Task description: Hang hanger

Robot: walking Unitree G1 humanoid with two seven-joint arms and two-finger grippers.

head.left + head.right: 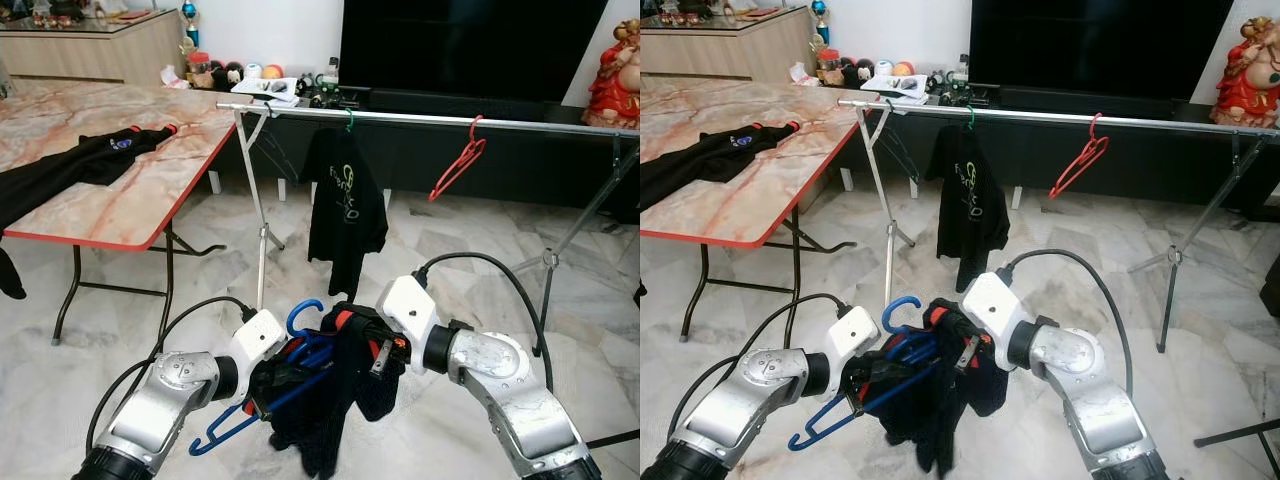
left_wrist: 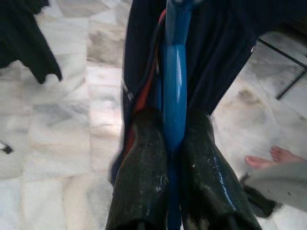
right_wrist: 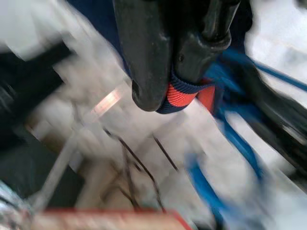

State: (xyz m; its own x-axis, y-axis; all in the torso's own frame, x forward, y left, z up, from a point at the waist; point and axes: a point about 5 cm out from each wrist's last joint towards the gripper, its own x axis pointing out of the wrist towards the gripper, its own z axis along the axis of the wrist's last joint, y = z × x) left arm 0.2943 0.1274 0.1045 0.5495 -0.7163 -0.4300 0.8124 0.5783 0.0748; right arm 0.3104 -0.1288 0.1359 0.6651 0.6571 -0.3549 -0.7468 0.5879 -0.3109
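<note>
A blue hanger [image 1: 228,428] with a dark shirt [image 1: 330,425] draped over it hangs low between my two arms. Seen along the left wrist, my left gripper [image 2: 172,117] is shut on the blue hanger [image 2: 173,81]. My right gripper [image 3: 165,96] is shut on the shirt's navy and orange collar band [image 3: 180,96], close beside the left gripper [image 1: 275,382]. Ahead and higher up, a metal clothes rail [image 1: 420,118] runs across the room. The shirt leaves one of the hanger's shoulders bare.
On the rail hang a black printed shirt [image 1: 345,205] on a green hanger and an empty red hanger [image 1: 458,160]. A marble-topped folding table [image 1: 100,190] with a black garment [image 1: 90,155] stands at left. A person's bare foot [image 2: 273,158] is on the tiled floor.
</note>
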